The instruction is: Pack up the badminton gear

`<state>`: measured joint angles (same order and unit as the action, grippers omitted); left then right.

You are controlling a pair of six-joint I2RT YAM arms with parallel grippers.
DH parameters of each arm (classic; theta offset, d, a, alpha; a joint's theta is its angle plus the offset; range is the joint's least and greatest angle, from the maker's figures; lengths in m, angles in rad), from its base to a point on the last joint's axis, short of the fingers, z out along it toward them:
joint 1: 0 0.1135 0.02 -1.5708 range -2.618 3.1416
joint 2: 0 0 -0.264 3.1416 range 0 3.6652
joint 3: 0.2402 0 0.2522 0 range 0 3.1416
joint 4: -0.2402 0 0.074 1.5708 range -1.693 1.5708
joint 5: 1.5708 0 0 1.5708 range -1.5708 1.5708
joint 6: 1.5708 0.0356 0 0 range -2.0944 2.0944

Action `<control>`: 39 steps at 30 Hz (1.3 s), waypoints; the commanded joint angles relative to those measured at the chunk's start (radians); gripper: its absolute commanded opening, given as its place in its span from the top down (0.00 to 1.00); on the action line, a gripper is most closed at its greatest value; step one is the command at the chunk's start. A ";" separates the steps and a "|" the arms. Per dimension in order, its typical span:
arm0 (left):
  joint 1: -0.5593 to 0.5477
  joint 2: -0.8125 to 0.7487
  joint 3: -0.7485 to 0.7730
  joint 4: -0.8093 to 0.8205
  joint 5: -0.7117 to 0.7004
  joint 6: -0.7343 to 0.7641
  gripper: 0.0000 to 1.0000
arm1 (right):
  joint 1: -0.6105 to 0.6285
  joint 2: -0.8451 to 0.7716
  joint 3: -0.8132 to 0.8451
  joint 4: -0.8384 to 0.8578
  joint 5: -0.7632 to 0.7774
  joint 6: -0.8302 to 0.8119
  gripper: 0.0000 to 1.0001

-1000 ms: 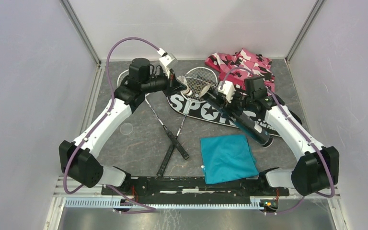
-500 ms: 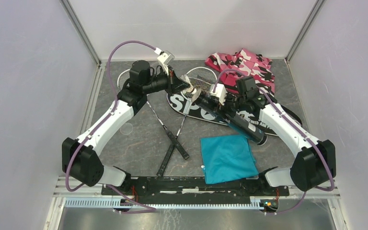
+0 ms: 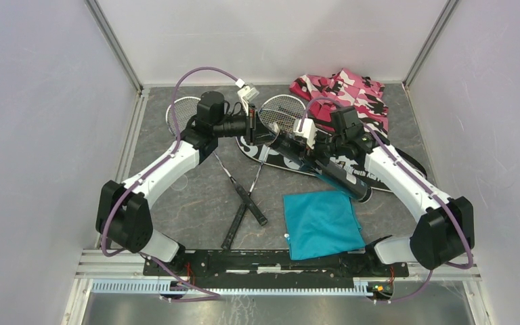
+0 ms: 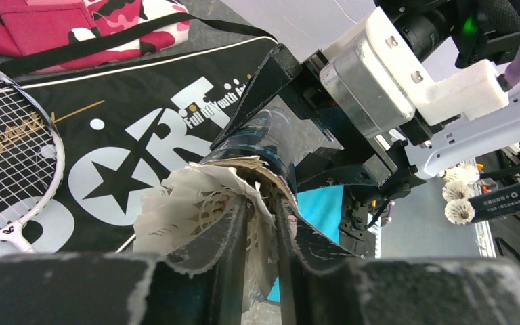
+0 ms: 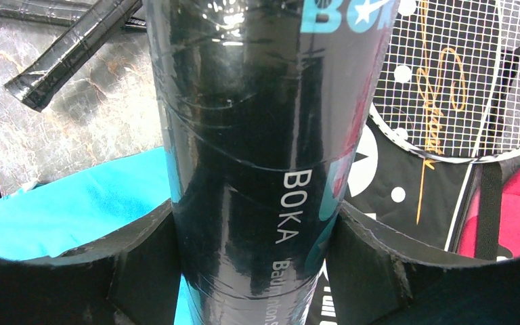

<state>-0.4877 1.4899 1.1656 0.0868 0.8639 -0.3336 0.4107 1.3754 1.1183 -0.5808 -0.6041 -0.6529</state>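
fingers (image 4: 233,233) of the left gripper (image 4: 258,206) sit level at the tube mouth, jaws only a narrow slit apart. white feather shuttlecock (image 4: 176,213) sits skirt-out around them, partly inside the opening. view is poor here: cannot tell whether the pads pinch a feather or merely touch it. right gripper (image 5: 250,220) is clamped on the black boka tube (image 5: 257,122), one finger on each side, tube held tilted over the black "sport" bag (image 4: 135,128). two racquets (image 3: 244,196) lie on the table (image 3: 196,203), handles crossed, one silver head partly on the bag. teal cloth (image 3: 321,223) lies near the arm bases; pink camouflage fabric (image 3: 345,91) is at the back.
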 commanded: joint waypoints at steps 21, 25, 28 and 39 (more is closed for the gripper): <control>0.018 -0.117 -0.021 0.000 0.132 0.074 0.38 | 0.002 -0.021 -0.007 0.032 0.032 -0.036 0.71; 0.017 -0.118 -0.027 0.008 0.142 0.073 0.35 | 0.003 -0.011 0.001 0.026 0.026 -0.039 0.71; 0.018 -0.133 -0.044 0.026 0.144 0.078 0.32 | 0.002 -0.002 0.004 0.023 0.022 -0.043 0.71; 0.028 -0.164 -0.043 0.004 0.119 0.129 0.24 | 0.003 0.018 0.004 0.022 0.016 -0.050 0.71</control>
<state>-0.4366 1.3853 1.1034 0.0689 0.8845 -0.2443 0.4198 1.3575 1.1145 -0.6029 -0.6373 -0.7132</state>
